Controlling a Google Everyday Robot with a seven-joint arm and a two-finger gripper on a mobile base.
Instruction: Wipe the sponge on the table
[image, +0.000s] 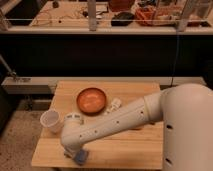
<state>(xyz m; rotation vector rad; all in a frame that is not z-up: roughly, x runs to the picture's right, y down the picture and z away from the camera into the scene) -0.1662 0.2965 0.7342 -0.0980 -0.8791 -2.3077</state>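
Note:
The blue sponge (81, 158) rests on the light-wood table (130, 147) close to its front-left edge. My gripper (76, 153) points down onto the sponge from above and is shut on it, with only the sponge's right side showing under the wrist. The white arm (120, 120) reaches in from the right, across the front half of the table.
A white cup (51, 121) stands just left of the gripper. An orange bowl (91, 99) sits mid-table with a small white bottle (114, 105) beside it. The table's front edge is right under the sponge. A cluttered workbench (100, 15) runs behind.

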